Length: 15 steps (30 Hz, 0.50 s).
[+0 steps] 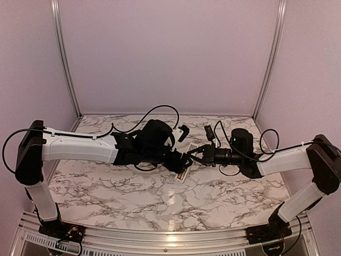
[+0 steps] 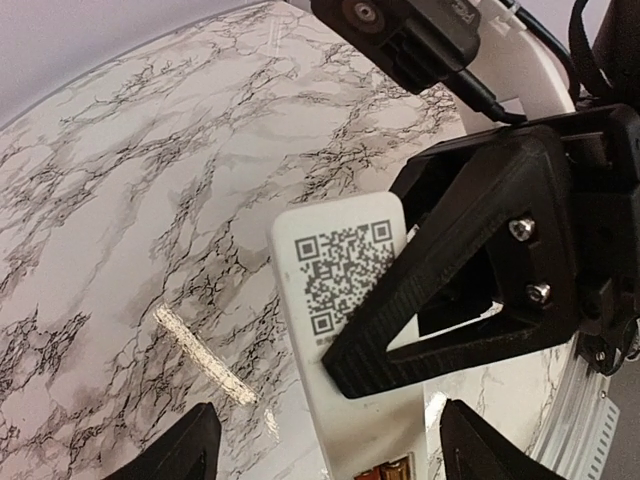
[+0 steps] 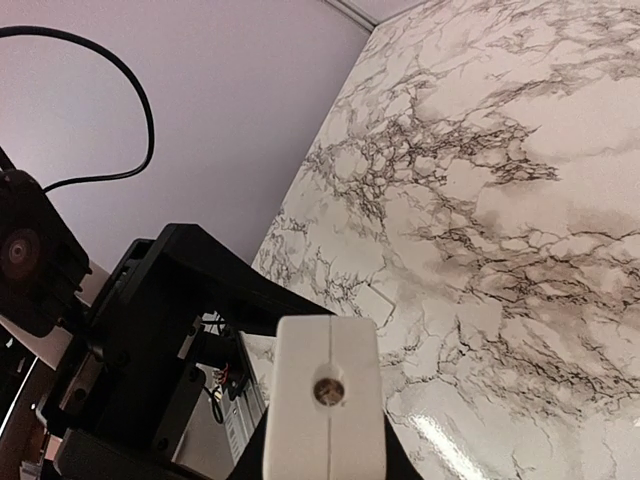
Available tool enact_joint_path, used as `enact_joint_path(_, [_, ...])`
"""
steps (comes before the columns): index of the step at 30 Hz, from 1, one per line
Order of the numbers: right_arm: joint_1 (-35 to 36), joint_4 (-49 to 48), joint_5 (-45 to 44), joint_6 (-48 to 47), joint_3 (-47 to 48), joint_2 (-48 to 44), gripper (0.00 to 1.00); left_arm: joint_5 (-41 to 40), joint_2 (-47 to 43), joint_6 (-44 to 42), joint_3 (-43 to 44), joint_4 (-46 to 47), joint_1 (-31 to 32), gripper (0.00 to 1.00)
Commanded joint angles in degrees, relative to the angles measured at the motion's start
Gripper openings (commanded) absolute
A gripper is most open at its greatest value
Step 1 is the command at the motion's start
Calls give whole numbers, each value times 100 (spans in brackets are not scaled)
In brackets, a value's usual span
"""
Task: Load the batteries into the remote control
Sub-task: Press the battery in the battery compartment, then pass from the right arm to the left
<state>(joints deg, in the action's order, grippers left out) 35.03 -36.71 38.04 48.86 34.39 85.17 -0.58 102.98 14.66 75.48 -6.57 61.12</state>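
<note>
The remote control (image 2: 340, 300) lies back side up over the marble table, its QR label showing. Two copper batteries (image 2: 385, 470) sit side by side in its open compartment at the bottom edge of the left wrist view. My left gripper (image 2: 330, 420) is open, and its black fingertips (image 2: 185, 450) stand apart on either side of the remote without touching it. My right gripper (image 3: 325, 450) is shut on the remote, whose white end (image 3: 325, 400) fills the space between its jaws. From above, both grippers meet over the remote (image 1: 184, 175) at mid-table.
A small flat white rectangle (image 3: 377, 303) lies on the marble beyond the remote. The right wrist's camera and cable (image 2: 420, 35) hang close above the right gripper. Lilac walls and aluminium posts (image 1: 64, 58) enclose the table.
</note>
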Motion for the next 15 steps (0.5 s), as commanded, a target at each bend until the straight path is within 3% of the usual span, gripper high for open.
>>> enact_joint_path(1, [50,-62,-138,79,122,-166,0,-323,371,29,342,-471,29,76])
enact_joint_path(11, [65,247,-418,-19,129,-221,2,-518,799,75,831,-819,84,67])
enact_joint_path(14, [66,327,-437,-54,125,-254,3,-611,803,114,832,-841,84,56])
enact_joint_path(15, [65,392,-457,-79,117,-289,6,-619,788,91,828,-872,84,44])
